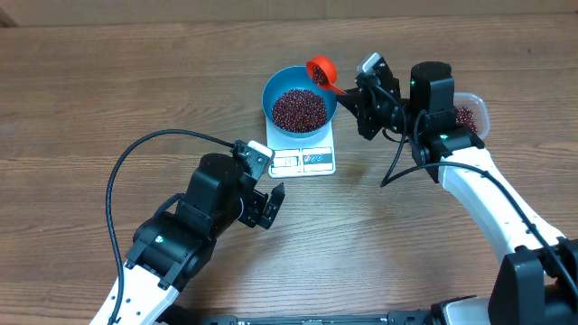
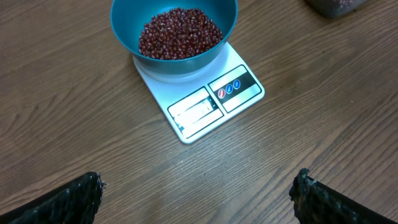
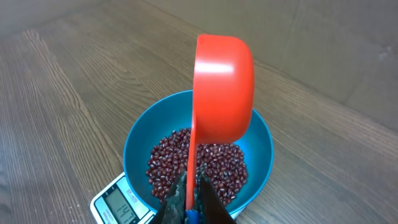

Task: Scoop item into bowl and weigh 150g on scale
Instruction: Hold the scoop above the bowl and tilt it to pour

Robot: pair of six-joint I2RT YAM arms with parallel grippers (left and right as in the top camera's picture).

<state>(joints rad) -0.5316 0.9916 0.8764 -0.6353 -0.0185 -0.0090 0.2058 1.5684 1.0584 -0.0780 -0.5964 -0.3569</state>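
Though the scale (image 2: 214,102) under the bowl (image 2: 227,18) shows digits (image 3: 119,204) — none reads clearly.

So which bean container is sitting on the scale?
The blue bowl, resting on the white scale; the clear tub stands directly on the table, far right.

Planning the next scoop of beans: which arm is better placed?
Likely right. The right claw is shut on the red scoop over the blue bowl, with the bean tub beside that arm. The left claw is open, empty, short of the scale.
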